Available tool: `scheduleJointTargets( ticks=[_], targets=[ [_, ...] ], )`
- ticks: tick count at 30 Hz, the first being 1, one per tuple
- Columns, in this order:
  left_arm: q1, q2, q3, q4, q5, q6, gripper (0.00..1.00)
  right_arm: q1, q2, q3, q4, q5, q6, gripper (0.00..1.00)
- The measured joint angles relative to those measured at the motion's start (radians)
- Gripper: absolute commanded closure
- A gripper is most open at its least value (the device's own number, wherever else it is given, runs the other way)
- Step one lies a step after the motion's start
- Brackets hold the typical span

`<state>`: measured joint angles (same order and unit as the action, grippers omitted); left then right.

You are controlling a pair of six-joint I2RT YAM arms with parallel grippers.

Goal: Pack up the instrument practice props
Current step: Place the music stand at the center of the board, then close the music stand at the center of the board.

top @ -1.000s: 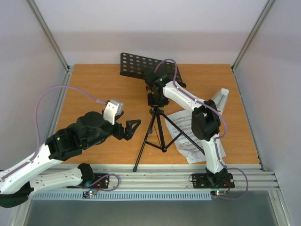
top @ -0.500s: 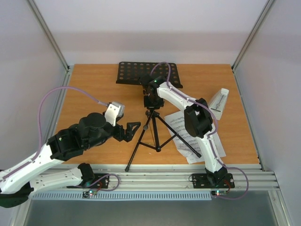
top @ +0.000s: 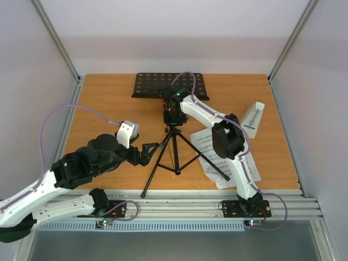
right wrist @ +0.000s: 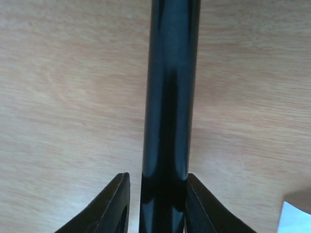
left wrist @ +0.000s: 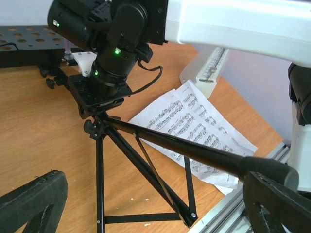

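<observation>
The black music stand lies on its side mid-table, its round-holed desk (top: 166, 86) tilted toward the back. My right gripper (top: 173, 116) is shut on the stand's pole (right wrist: 170, 97) just above the legs; it also shows in the left wrist view (left wrist: 104, 90). My left gripper (top: 145, 152) is open and empty, left of the legs. In the left wrist view one leg (left wrist: 184, 148) runs across between its spread fingers (left wrist: 34, 199). White sheet-music pages (top: 217, 157) lie under the right legs. The pale metronome (top: 253, 115) stands at the right.
An aluminium rail (top: 179, 204) runs along the table's near edge, close to the stand's front foot (top: 143, 194). White walls and angled frame posts (top: 57, 46) enclose the orange table (top: 109, 103). The right arm's links (top: 228, 141) hang over the pages.
The right gripper has swung the stand leftward: the desk moved left and squared up, the feet slid left. The left gripper dropped slightly toward the near edge.
</observation>
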<state>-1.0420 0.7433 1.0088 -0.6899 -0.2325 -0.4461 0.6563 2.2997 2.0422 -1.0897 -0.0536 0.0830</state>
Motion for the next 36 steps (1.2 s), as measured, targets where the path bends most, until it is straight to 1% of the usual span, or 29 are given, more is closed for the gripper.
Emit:
scheduleJointTargets(
  ticks=[2, 5, 7, 13, 15, 18, 24, 31, 33, 36],
  targets=[
    [0.000, -0.021, 0.000, -0.006, -0.008, -0.003, 0.01, 0.002, -0.001, -0.002, 0.031, -0.010, -0.012, 0.63],
    [0.000, -0.041, 0.000, -0.019, -0.013, -0.012, 0.01, 0.003, -0.007, -0.021, 0.064, -0.017, -0.020, 0.63],
    [0.000, -0.053, 0.000, -0.025, -0.013, -0.017, 0.01, 0.003, -0.014, -0.036, 0.080, -0.021, -0.022, 0.59],
    [0.000, -0.074, 0.000, -0.029, -0.015, -0.022, 0.01, 0.002, -0.029, -0.065, 0.127, -0.049, -0.036, 0.39],
    [0.000, -0.078, 0.000, -0.037, -0.015, -0.025, 0.01, 0.003, -0.045, -0.090, 0.150, -0.056, -0.038, 0.30],
    [0.000, -0.083, -0.001, -0.048, -0.016, -0.030, 0.01, 0.005, -0.087, -0.138, 0.179, -0.061, -0.046, 0.18],
    [0.000, -0.120, -0.028, -0.062, -0.034, -0.044, 0.01, 0.000, -0.225, -0.229, 0.215, -0.058, -0.074, 0.02],
    [0.000, -0.170, -0.072, -0.088, -0.056, -0.059, 0.01, -0.031, -0.447, -0.376, 0.245, -0.047, -0.108, 0.02],
    [0.000, -0.173, -0.100, -0.092, -0.056, -0.071, 0.01, -0.047, -0.528, -0.442, 0.256, -0.047, -0.112, 0.02],
    [0.000, -0.195, -0.195, -0.099, -0.043, -0.108, 0.01, -0.082, -0.698, -0.597, 0.280, -0.057, -0.116, 0.01]
  ],
)
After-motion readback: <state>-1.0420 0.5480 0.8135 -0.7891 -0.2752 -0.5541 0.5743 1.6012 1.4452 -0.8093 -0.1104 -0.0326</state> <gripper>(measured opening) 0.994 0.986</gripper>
